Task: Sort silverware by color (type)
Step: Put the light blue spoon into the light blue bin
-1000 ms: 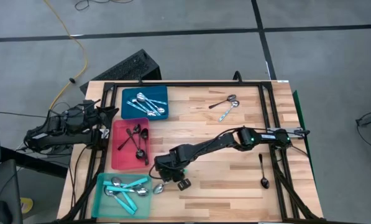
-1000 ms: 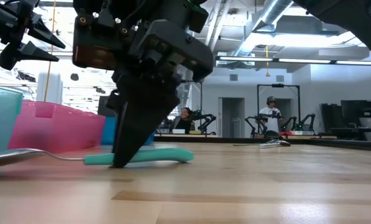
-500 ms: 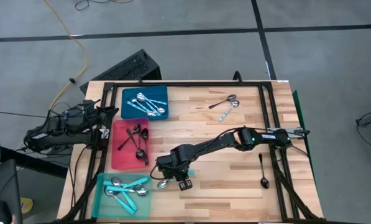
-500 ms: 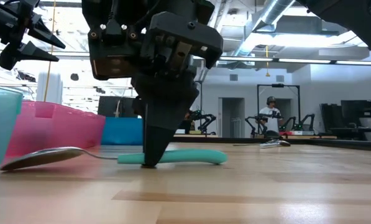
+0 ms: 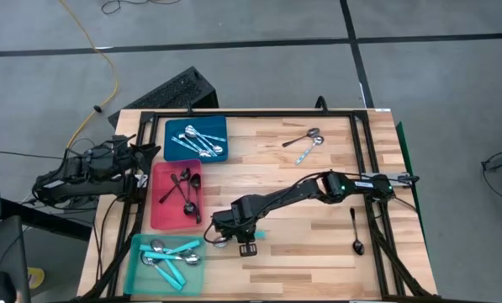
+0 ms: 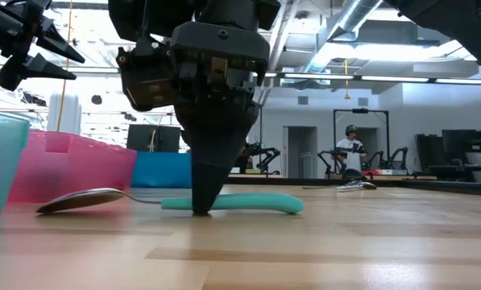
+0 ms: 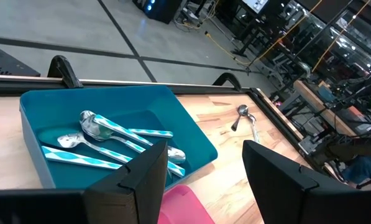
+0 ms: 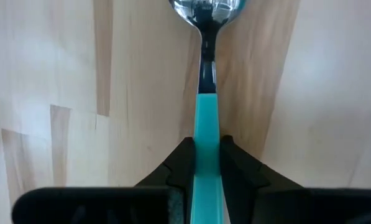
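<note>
Turquoise-handled spoon lies flat on the wooden surface, just right of the teal tray, bowl pointing toward the trays. Right end effector is down on it, tips at surface level, fingers pinched on either side of the turquoise handle with only the handle's width between them; the low view shows the tips meeting the handle near where it joins the metal neck. Spoon is not lifted. Left end effector waits off the left edge of the surface near the blue tray, fingers spread apart, nothing between them. Blue tray holds silver spoons with light patterned handles. Red tray holds several black spoons. Teal tray holds more turquoise-handled spoons. Loose on the surface: two spoons near the far edge, one dark-handled and one with a light patterned handle, bowls touching or nearly so, and one black spoon near the right edge, well apart from everything else. In the low view, a person stands in the room far behind the surface, another person is seated back there.
</note>
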`<state>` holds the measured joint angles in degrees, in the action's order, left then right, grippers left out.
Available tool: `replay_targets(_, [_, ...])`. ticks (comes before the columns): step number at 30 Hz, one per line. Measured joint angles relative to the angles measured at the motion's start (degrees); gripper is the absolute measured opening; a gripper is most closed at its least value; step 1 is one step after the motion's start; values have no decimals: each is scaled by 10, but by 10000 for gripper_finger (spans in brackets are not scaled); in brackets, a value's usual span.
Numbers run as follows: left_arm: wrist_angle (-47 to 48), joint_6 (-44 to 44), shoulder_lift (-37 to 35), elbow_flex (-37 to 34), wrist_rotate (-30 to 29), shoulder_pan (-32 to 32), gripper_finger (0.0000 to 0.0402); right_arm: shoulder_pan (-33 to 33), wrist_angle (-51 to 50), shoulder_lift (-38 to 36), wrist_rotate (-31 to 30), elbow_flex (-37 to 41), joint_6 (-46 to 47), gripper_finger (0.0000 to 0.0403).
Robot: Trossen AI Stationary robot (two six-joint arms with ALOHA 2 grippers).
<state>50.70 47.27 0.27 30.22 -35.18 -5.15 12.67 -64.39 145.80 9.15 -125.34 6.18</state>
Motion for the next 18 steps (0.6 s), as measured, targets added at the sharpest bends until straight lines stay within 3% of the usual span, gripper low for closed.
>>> replay_targets(18, [0,0,0,0,-1,0,195,-4,-7,-7,-61,1,3,83])
